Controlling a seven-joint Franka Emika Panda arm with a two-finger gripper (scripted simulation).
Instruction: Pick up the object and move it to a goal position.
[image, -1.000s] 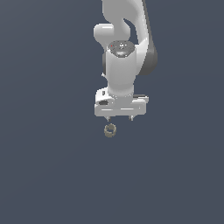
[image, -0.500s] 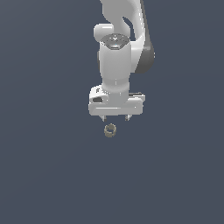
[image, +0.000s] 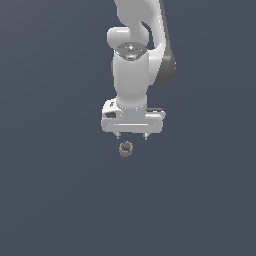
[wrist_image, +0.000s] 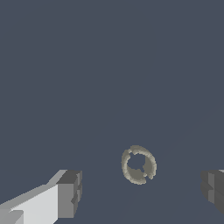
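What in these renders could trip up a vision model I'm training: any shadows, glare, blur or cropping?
Exterior view: flat, even light, no cast shadows on the plain slate-grey background; small specular highlight on the glossy white robot arm; the tiny tan-beige ring is coarse, few pixels. Wrist view: ring looks jagged-edged, not blurred; the white gripper has only its right dark fingertip cropped by the frame.

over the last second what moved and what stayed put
The gripper and arm shifted slightly left, while the gap between the fingertips and the ring stayed about the same in the exterior view. Nothing was grasped or released: the jaws are open, with the ring between the two fingers in the wrist view, untouched. The ring stayed where it was.
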